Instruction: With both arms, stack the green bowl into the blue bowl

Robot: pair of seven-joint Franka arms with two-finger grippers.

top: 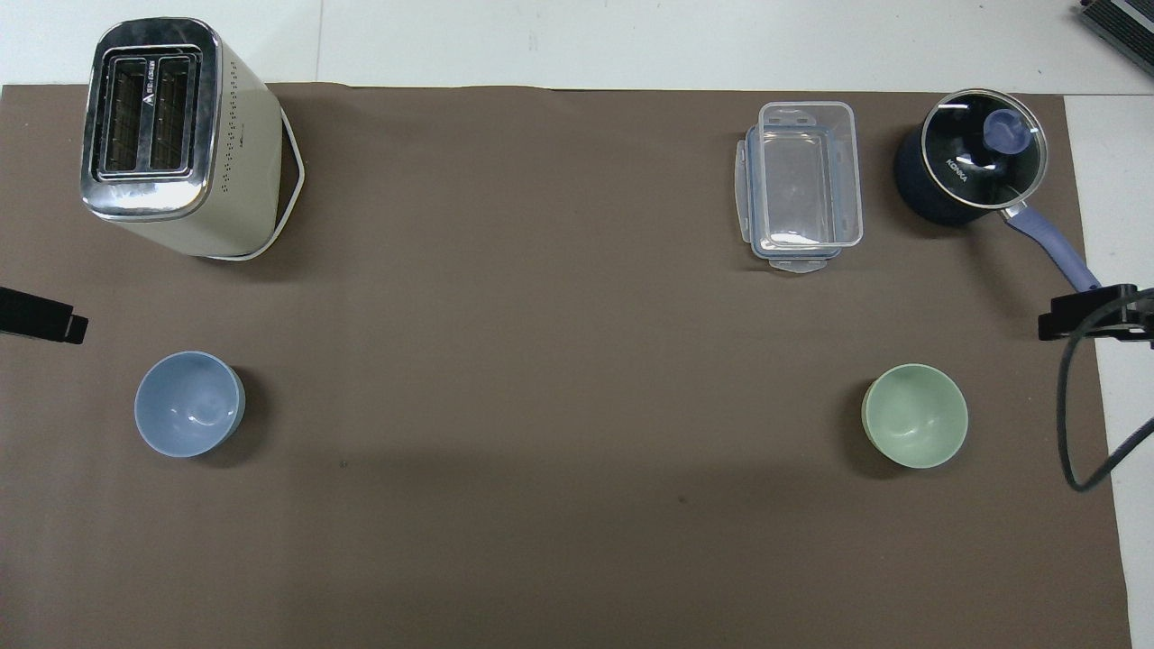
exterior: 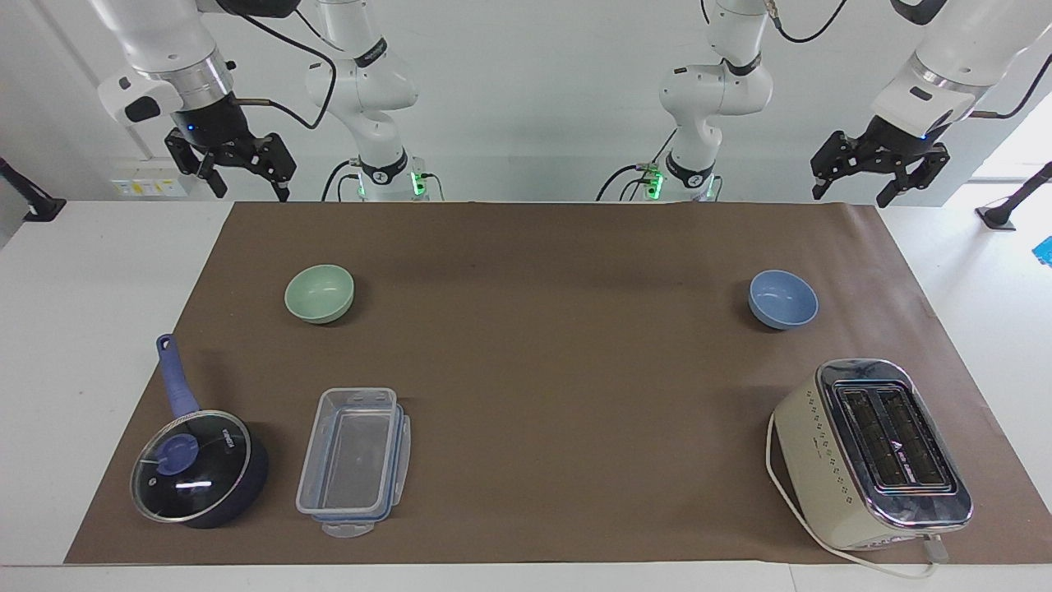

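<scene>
The pale green bowl (exterior: 319, 293) (top: 915, 415) sits upright on the brown mat toward the right arm's end. The pale blue bowl (exterior: 782, 299) (top: 189, 404) sits upright toward the left arm's end, about as far from the robots. Both bowls are empty. My right gripper (exterior: 251, 189) hangs open and empty in the air over the mat at its own end, well apart from the green bowl. My left gripper (exterior: 851, 196) hangs open and empty over the mat at its own end, apart from the blue bowl.
A dark blue lidded saucepan (exterior: 197, 467) and a clear plastic box (exterior: 353, 460) stand farther from the robots than the green bowl. A cream toaster (exterior: 875, 452) with a white cord stands farther out than the blue bowl. White table (exterior: 90, 271) borders the mat.
</scene>
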